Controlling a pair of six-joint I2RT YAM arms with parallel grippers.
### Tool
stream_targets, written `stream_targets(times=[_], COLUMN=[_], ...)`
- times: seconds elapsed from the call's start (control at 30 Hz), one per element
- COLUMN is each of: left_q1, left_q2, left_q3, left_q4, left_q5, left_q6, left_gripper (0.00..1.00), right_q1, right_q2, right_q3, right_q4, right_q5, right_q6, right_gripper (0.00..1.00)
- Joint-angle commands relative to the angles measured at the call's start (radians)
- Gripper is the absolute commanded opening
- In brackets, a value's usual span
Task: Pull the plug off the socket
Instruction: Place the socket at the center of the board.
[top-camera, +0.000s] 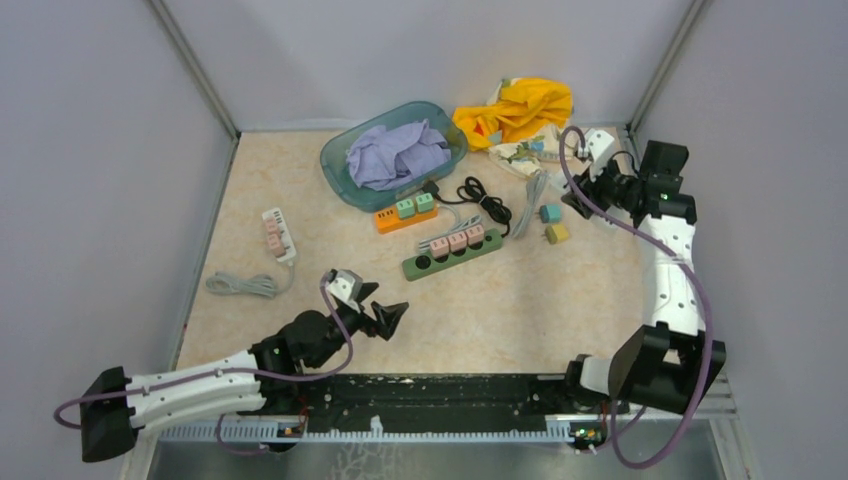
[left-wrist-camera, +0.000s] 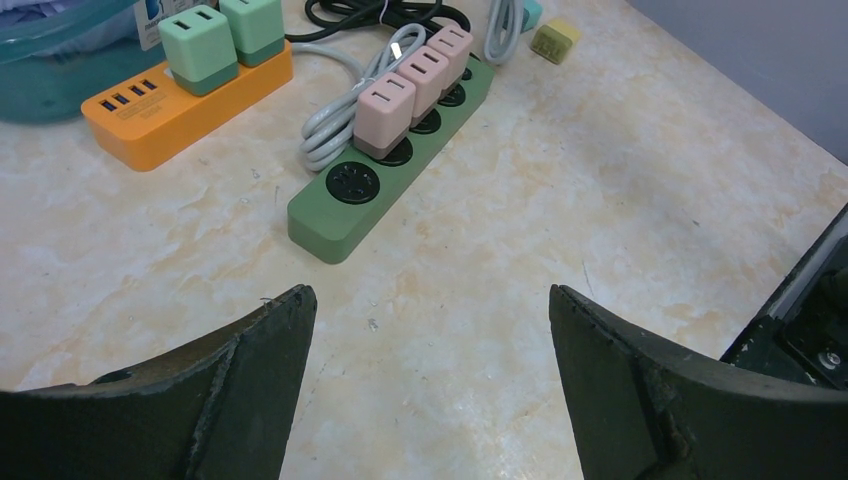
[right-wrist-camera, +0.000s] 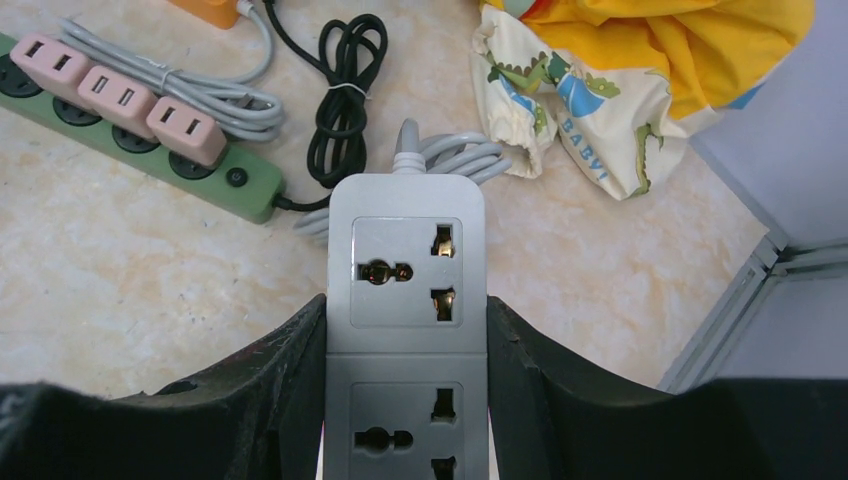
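- Plugs (left-wrist-camera: 422, 78), three pink ones, sat in the green strip (left-wrist-camera: 335, 225), at 1 o'clock from the left hand (top-camera: 388, 302), which gaped empty.
- Right hand (right-wrist-camera: 405, 305) clamped a grey strip (right-wrist-camera: 405, 240), sockets bare; none pulled yet.

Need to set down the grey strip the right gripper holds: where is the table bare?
Bare: the near stretch between the green strip and the arm bases, right of the left gripper; also the far-left corner beyond the white strip. Crowded: around the basin, orange strip and yellow cloth.

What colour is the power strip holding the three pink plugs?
The power strip is dark green, clearest in the left wrist view.
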Motion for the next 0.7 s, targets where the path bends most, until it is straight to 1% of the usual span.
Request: stream_targets(times=[0.0, 0.13, 0.27, 0.5, 0.67], left_q1=[0.006, 0.006, 0.005, 0.005, 0.005], left_q2=[-0.019, -0.025, -0.029, -0.041, -0.046], left_q3=[-0.008, -0.013, -0.015, -0.02, -0.026], left_q4=[0.034, 0.031, 0.028, 0.017, 0.019], left_q5=[0.011, 0.014, 0.015, 0.017, 0.017], left_q6=[-0.004, -0.007, -0.013, -0.027, -0.034], left_gripper=[0.91, 0.92, 0.91, 0.91, 0.91], right_q1=[-0.012, -0.012, -0.012, -0.012, -0.011], right_q2=[0.041, 0.108, 0.167, 0.269, 0.34], right_q3=[0.108, 0.137, 0.153, 0.12, 0.069], right_q4=[0.155, 0.205, 0.285, 0.462, 0.57], right_q5=[-0.027, -0.022, 0.019, 0.195, 0.355], right_q6=[0.071, 0.108, 0.166, 0.305, 0.388], right_gripper=[0.0, 0.0, 0.0, 0.0, 0.0])
